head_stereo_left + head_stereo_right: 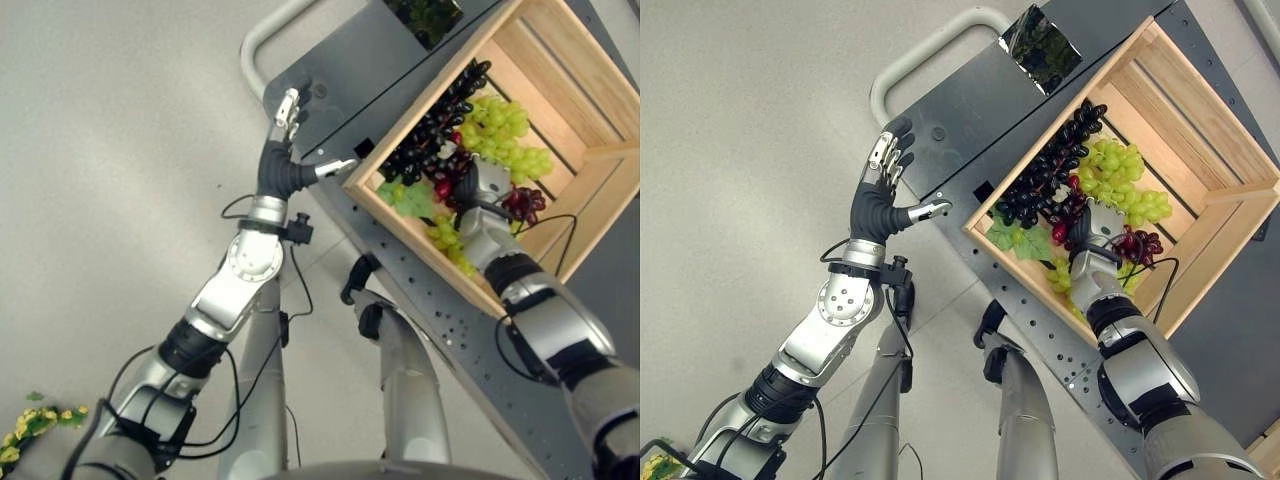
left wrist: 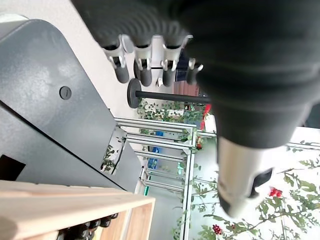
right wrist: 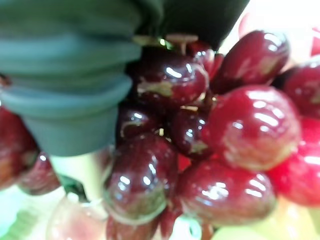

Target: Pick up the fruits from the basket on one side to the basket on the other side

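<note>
A wooden crate (image 1: 590,75) stands on a dark grey table (image 1: 340,90). It holds a black grape bunch (image 1: 440,125), green grapes (image 1: 505,135), a red grape bunch (image 1: 522,203) and a green leaf (image 1: 410,198). My right hand (image 1: 485,200) reaches down into the crate among the grapes, beside the red bunch. Glossy red grapes (image 3: 225,135) press close against it in the right wrist view. My left hand (image 1: 878,205) is raised open outside the crate's left corner, holding nothing, its thumb pointing toward the crate.
A grey tubular handle (image 1: 265,30) curves off the table's far end. A dark shiny box (image 1: 1040,45) sits beyond the crate. Yellow-flowered greenery (image 1: 30,425) lies on the floor at the lower left. Pale floor spreads to the left of the table.
</note>
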Robot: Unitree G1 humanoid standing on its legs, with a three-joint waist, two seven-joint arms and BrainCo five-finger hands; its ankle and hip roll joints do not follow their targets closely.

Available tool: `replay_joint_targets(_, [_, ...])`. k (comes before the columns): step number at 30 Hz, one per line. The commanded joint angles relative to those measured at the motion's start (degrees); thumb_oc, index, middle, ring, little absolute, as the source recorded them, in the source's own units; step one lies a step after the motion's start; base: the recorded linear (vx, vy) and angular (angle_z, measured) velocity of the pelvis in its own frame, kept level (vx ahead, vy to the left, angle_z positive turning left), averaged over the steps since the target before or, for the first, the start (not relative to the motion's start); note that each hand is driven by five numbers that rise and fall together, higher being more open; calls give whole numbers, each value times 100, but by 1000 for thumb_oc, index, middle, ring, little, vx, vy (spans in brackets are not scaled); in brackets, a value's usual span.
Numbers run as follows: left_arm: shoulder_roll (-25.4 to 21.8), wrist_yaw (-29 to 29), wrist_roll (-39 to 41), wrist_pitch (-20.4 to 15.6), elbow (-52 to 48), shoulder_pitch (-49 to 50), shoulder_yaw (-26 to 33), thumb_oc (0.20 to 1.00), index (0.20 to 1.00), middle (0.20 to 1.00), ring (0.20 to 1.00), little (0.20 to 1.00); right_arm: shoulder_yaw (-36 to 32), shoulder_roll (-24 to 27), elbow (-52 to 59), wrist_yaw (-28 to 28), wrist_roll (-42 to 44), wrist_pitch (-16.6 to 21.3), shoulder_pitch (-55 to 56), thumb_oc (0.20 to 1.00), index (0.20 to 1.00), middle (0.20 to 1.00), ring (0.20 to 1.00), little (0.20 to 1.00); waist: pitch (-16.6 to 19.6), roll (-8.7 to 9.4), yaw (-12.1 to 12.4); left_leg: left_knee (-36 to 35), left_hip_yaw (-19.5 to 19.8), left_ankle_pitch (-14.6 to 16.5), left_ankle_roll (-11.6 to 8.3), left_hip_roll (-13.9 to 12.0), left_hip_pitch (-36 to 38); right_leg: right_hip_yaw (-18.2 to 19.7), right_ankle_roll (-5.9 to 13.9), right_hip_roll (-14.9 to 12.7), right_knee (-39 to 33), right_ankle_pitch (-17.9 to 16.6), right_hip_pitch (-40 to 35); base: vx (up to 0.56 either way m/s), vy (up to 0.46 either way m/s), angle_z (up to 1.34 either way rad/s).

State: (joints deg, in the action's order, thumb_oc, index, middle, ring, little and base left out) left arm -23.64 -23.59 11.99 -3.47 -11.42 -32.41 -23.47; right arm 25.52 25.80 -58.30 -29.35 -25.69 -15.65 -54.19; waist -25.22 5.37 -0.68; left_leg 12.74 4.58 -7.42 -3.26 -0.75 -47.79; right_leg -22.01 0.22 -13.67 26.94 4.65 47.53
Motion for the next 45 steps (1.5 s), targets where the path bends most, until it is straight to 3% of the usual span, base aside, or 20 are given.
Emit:
replay_joint_targets(1, [113,-15,-284,-236,-670,-148,141,1000,1000,1000,1000,1000,366,-961,-260,566,231,347,669,200,200,200,200,200,-457,-459,219,334,-266,974,228,171,315,111,719,-73,-795,-503,-298,0,0,0])
replay_joint_targets(8, [70,19,-315,-238,-632,21,161,1000,1000,1000,1000,1000,-122,-804,766,166,722,673,1149,200,200,200,200,200,-457,-393,121,330,-290,992,231,143,490,129,728,-76,-791,-484,-459,0,0,0])
replay_joint_targets(10, [-13,67,-346,-261,-640,107,219,1000,1000,1000,1000,1000,-372,-621,1640,-51,658,865,1609,200,200,200,200,200,-457,-333,55,261,-356,837,263,155,521,28,671,-108,-882,-629,-520,-64,11,1])
replay_joint_targets(13, [-105,89,-370,-244,-653,198,237,1000,1000,1000,1000,1000,-567,-535,2548,-86,483,824,1741,200,200,200,200,200,-457,-295,16,218,-365,836,266,145,726,12,670,-120,-879,-632,-688,-23,5,0])
replay_joint_targets(17, [-315,295,-273,-357,-650,595,192,1000,1000,1000,1000,1000,-1017,-371,4136,-139,383,1168,2830,200,200,200,200,200,-457,-167,-92,91,-455,884,282,101,1475,51,714,-116,-1009,-679,-1404,17,17,-4])
replay_joint_targets(18, [-312,297,-272,-359,-653,617,180,1000,1000,1000,1000,1000,-1029,-370,4176,-123,374,1154,2878,200,200,200,200,200,-457,-169,-81,68,-456,881,282,99,1515,49,716,-111,-1028,-683,-1442,47,-5,-4])
replay_joint_targets(19, [-629,514,-115,-444,-371,584,70,1000,1000,1000,1000,1000,-1544,809,3284,44,1424,1226,1467,200,200,200,200,200,-457,-134,29,47,-422,907,266,110,1779,39,728,-122,-1054,-670,-1716,45,-44,-1])
replay_joint_targets(20, [-468,641,149,-587,-441,561,-62,1000,1000,1000,1000,1000,-1313,619,2397,-215,1677,1393,1364,200,200,200,200,200,-457,-215,86,1,-386,906,275,132,1925,-12,731,-125,-1115,-694,-1897,82,-23,1])
replay_joint_targets(21, [-537,802,518,-649,-451,784,48,1000,1000,1000,1000,1000,-1470,723,2278,-157,1918,1494,1257,200,200,200,200,200,-457,-200,134,-97,-413,933,287,123,2304,52,747,-84,-1192,-719,-2224,66,16,3])
replay_joint_targets(24, [-513,839,592,-639,-456,917,92,1000,1000,1000,1000,1000,-1514,721,2465,-195,1891,1501,1359,200,200,200,200,200,-457,-171,142,-179,-453,945,297,107,2515,112,753,-50,-1255,-739,-2381,42,28,1])
replay_joint_targets(25, [-572,1031,542,-572,-297,994,189,1000,1000,1000,1000,1000,-1703,772,2797,-107,1789,1604,1546,200,200,200,200,200,-457,-81,127,-274,-573,996,327,101,3011,198,780,9,-1465,-776,-2888,44,22,-17])
replay_joint_targets(29, [-641,1212,639,-583,-350,1202,326,1000,1000,1000,1000,1000,-1883,875,3060,46,1724,1658,1801,200,200,200,200,200,-394,-34,123,-439,-622,966,343,108,3430,225,799,56,-1714,-849,-3310,77,10,-19])
replay_joint_targets(33, [-694,1457,654,-550,-438,1715,501,1000,1000,1000,1000,1000,-2244,849,3468,187,1663,1733,2402,200,200,200,200,200,104,-1,86,-651,-675,992,342,120,3810,263,815,146,-1961,-843,-3674,105,11,-7])
replay_joint_targets(40, [-639,1726,806,-481,-392,2229,715,1000,1000,1000,1000,1000,-2533,837,3895,387,1675,1841,2805,200,200,200,200,200,649,61,29,-883,-750,992,319,80,4210,270,854,249,-2220,-813,-4057,106,-4,-7])
replay_joint_targets(45, [-602,1967,883,-406,-312,2334,670,1000,1000,1000,1000,1000,-2686,787,4405,689,2288,2128,2878,200,200,200,200,200,1111,77,-14,-1175,-844,945,276,-1,4580,308,887,323,-2411,-790,-4369,107,10,-5])
